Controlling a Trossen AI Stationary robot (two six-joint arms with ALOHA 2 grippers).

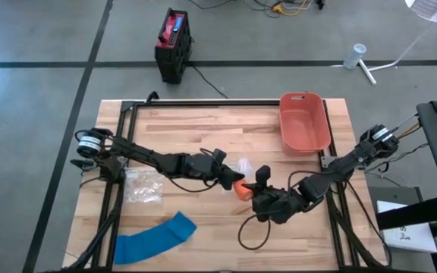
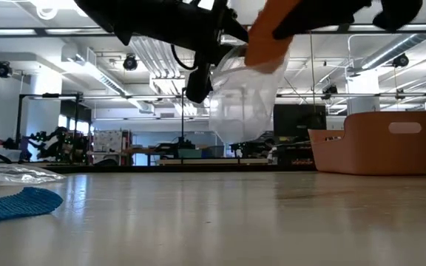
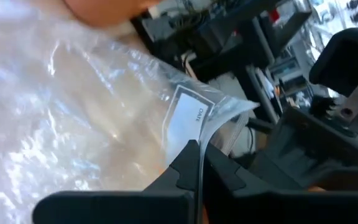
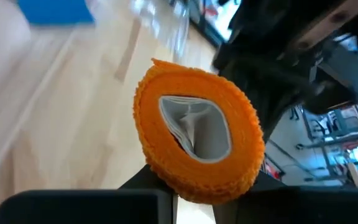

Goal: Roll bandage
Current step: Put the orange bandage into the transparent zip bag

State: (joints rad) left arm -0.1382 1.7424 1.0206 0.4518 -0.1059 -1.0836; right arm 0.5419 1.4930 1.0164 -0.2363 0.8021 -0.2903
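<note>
Right end effector (image 4: 185, 193) clamped on orange bandage roll (image 4: 199, 148); left end effector (image 3: 197, 163) pinching clear bag (image 3: 73, 118) (midair).

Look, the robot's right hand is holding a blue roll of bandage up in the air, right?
Not quite. The roll of bandage in the right hand is orange, not blue, as the right wrist view shows. The blue bandage lies flat on the table. The roll is indeed held up in the air.

**Bright overhead light, soft close-ups**

Ceiling lamps (image 2: 130, 62) light the room evenly; the counter (image 1: 203, 129) shows pale glare and faint shadows. The clear bag (image 3: 73, 118) glints, blurred. Beyond the sharp orange roll (image 4: 197, 146), everything smears.
</note>
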